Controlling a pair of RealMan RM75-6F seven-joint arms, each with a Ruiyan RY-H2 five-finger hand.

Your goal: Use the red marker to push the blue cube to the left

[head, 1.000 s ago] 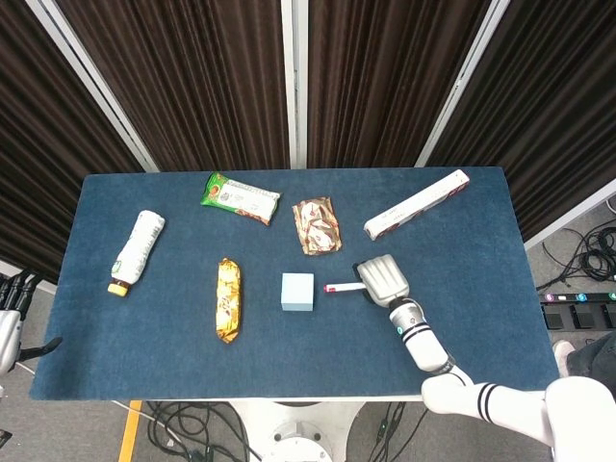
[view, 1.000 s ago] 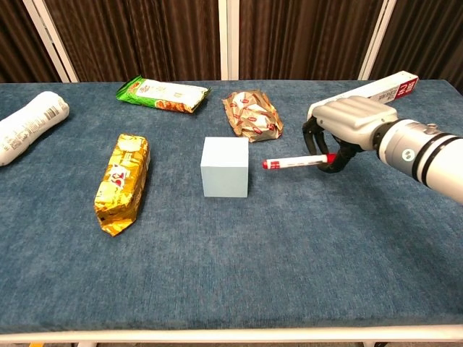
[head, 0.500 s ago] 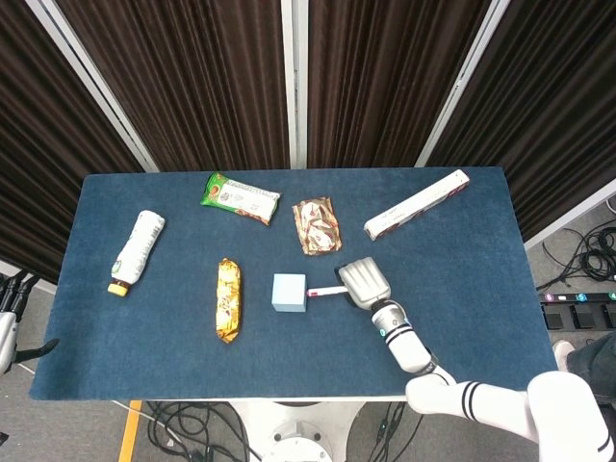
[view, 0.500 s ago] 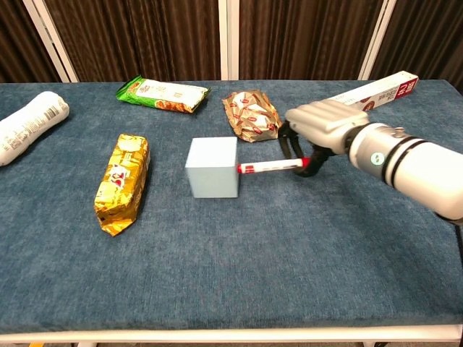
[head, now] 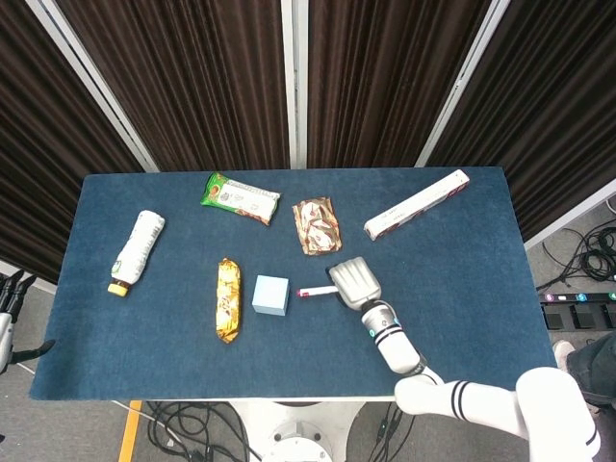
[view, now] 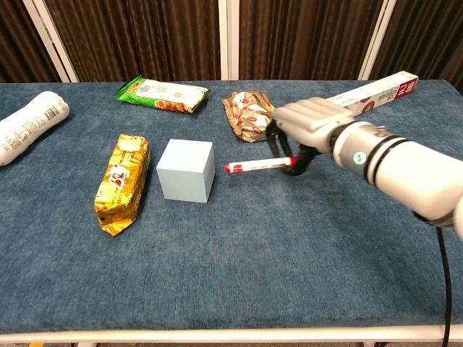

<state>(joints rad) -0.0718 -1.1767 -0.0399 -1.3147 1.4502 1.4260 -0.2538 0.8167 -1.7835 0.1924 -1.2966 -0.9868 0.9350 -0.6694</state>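
The pale blue cube (head: 271, 295) (view: 186, 170) stands on the blue table, close to the right of a gold snack packet (head: 227, 299) (view: 123, 182). My right hand (head: 354, 283) (view: 304, 126) grips the red marker (head: 313, 292) (view: 259, 165), which lies level and points left at the cube. A small gap shows between the marker's red tip and the cube's right face. Of my left hand (head: 8, 313) only fingers show, off the table's left edge in the head view; whether it is open or shut is unclear.
A brown snack packet (head: 316, 225) (view: 250, 115) lies just behind my right hand. A long white box (head: 416, 204) (view: 376, 90) sits back right, a green packet (head: 240, 196) (view: 162, 95) back centre, a white bottle (head: 138, 251) (view: 29, 125) far left.
My right hand moved left with the marker, which pushed the cube left until it came close beside the gold packet. A small gap now separates the marker tip from the cube.
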